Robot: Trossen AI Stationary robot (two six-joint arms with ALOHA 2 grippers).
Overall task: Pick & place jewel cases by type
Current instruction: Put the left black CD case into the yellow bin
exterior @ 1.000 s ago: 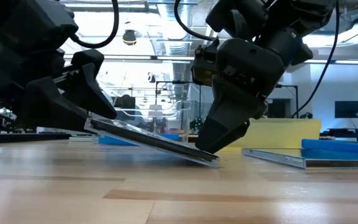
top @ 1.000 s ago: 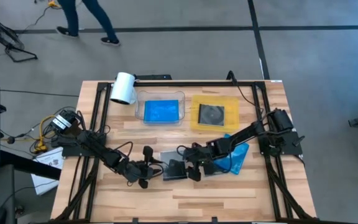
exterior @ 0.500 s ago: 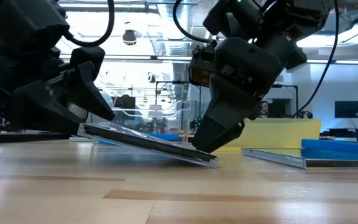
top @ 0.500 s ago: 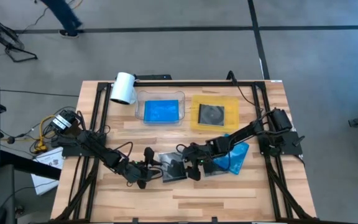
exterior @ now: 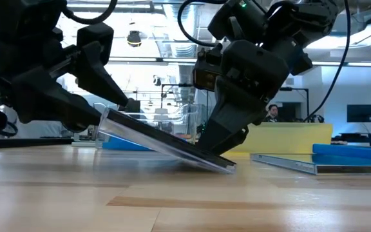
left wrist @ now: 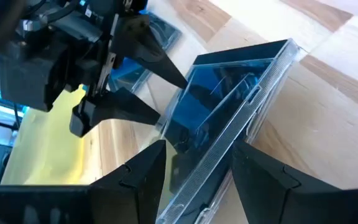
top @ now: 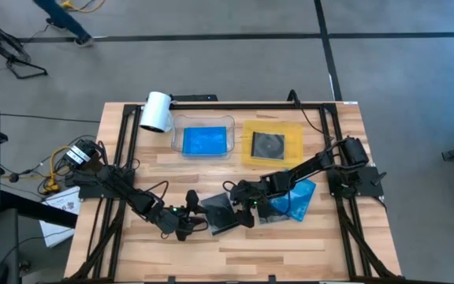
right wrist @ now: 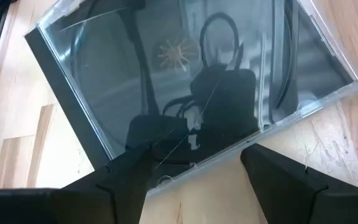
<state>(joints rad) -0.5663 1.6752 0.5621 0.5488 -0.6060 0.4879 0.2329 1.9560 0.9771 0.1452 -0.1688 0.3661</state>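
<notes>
Low view shows 1 grey-clear jewel case tilted on the counter, its left edge raised between the left gripper's part-open fingers, its right edge down on the wood. Right gripper, fingers spread, touches that lower edge. 1 blue and 1 grey-clear case lie just right.

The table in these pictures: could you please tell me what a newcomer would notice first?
Both arms meet at the table's near middle over one grey-clear case, tilted with one edge on the wood: the left gripper is part open around its raised edge, the right gripper stands open at its low edge. Behind, a blue case lies in the clear tray and a disc case in the yellow tray.
</notes>
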